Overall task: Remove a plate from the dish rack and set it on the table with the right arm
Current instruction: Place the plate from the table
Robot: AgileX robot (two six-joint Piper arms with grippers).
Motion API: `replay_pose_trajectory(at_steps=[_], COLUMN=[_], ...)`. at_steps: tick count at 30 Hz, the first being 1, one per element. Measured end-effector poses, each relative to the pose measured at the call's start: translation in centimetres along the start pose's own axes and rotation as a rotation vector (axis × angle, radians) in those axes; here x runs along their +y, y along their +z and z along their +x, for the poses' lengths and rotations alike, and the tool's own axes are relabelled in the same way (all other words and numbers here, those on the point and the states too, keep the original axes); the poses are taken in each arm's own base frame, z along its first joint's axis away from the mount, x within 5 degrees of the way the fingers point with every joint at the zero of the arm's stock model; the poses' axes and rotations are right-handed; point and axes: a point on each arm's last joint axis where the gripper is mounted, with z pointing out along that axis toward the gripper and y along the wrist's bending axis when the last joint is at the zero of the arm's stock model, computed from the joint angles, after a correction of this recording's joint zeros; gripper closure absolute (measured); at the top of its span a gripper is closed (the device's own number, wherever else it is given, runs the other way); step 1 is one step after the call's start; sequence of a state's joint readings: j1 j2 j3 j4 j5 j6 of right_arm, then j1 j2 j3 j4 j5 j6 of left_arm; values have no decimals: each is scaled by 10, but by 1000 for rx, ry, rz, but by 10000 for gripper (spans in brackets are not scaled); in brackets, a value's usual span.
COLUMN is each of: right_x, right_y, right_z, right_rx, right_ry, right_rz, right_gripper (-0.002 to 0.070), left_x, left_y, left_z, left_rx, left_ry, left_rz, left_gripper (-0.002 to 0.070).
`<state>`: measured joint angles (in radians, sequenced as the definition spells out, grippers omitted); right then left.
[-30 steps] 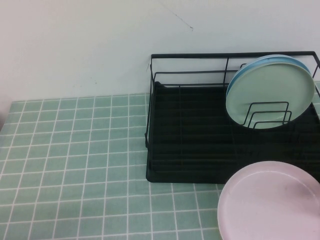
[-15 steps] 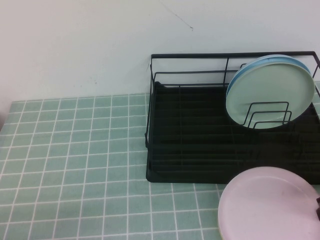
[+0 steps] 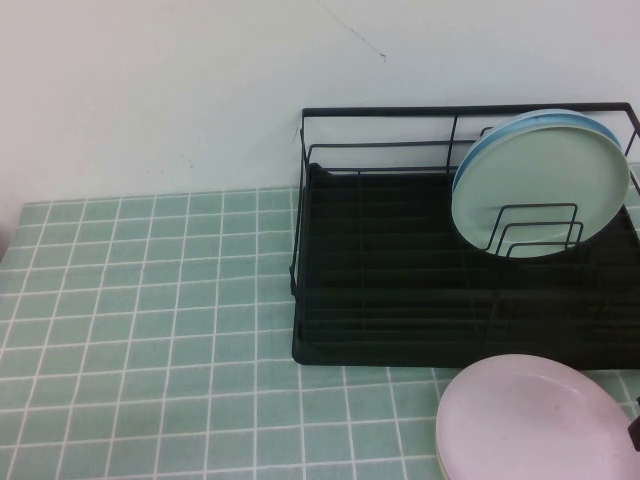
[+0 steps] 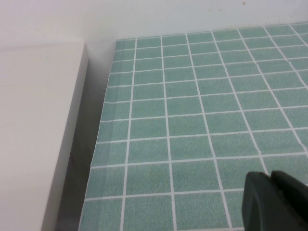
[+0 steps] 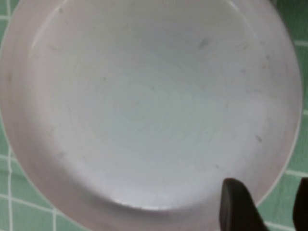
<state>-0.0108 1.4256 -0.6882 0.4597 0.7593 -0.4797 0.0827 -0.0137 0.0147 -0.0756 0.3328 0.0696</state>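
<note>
The pale pink plate [image 3: 535, 420] lies face up on the mint-tiled table [image 3: 150, 300], just in front of the black wire dish rack [image 3: 400, 290], at the near right. It fills the right wrist view [image 5: 144, 106]. My right gripper [image 5: 267, 204] is open at the plate's near right edge: one finger is over the plate's inside, the other over the tiles, and the rim runs between them. Only a dark tip of it [image 3: 636, 430] shows in the high view. My left gripper [image 4: 272, 180] is shut and empty above bare tiles, out of the high view.
A pale green plate [image 3: 540, 185] with a blue-rimmed one behind it stands upright in the rack's far right corner. A white wall runs behind the table. In the left wrist view a white ledge [image 4: 38, 120] borders the table's edge.
The pink plate has come toward me and down, from overlapping the rack's front edge to lying on the tiles in front of it. The right gripper's tip has come into view at the right edge.
</note>
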Motion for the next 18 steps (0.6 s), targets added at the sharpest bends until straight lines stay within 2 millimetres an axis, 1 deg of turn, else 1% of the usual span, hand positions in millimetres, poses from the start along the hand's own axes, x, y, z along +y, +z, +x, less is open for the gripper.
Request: replay_pose_trajectory(at_steps=[4,7,9,11,13,15,18], right_x=[6,11,16,23,29,36,48], right_y=[-18,-33,-44,-58,-71,-86,-110], right_z=[0,7,13,21,29,41,63], right_rx=[28,12,-5,-36,-74,-117,-210], right_ry=[-19,-47,-66,-88,-112,-141,-182], right_rz=[5,12,13,17,21,27,39], right_gripper=[422,435,484,566,626,652,668], left_x=[0,0,0,0,0,0,0], left_y=[0,0,0,0,0,0,0], left_z=[0,0,0,0,0,0,0], left_rx=[0,0,0,0,0,0,0], left_ry=[0,0,0,0,0,0,0], left_rz=[0,0,0,0,0,0,0], left_gripper=[678,678,678,678,678,678,678])
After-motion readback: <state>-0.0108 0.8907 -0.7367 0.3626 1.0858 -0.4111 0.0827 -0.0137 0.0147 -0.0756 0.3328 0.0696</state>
